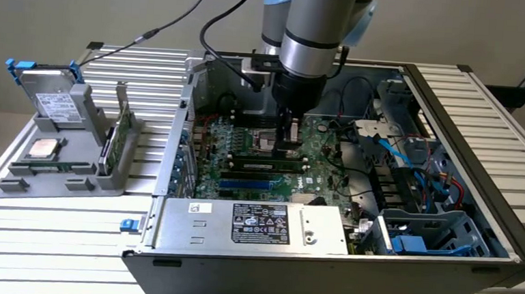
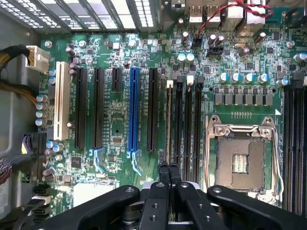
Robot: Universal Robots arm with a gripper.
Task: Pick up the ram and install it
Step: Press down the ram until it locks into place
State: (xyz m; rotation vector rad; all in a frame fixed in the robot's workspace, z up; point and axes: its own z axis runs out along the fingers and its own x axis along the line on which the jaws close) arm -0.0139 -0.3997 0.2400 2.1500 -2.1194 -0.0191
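Black two-finger gripper (image 2: pixel 168 168) clenching shut, fingertips pressing down on long thin green ram stick (image 1: pixel 267 165) sitting in black motherboard slot (image 2: pixel 169 122).

Ribbed bare-metal table (image 1: pixel 46 243); matt black plastic tool (image 2: pixel 168 173).

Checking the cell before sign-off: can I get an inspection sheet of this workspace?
Surface: ribbed metal table, carrying an open computer case.
Job's things: ram lying along a motherboard slot.
Clutter: grey holder with a drive, chip and card.
Grippers: gripper shut, above the ram slots.
Cables: black cable to the arm; blue and red wires in the case.
Surroundings: plain wall.
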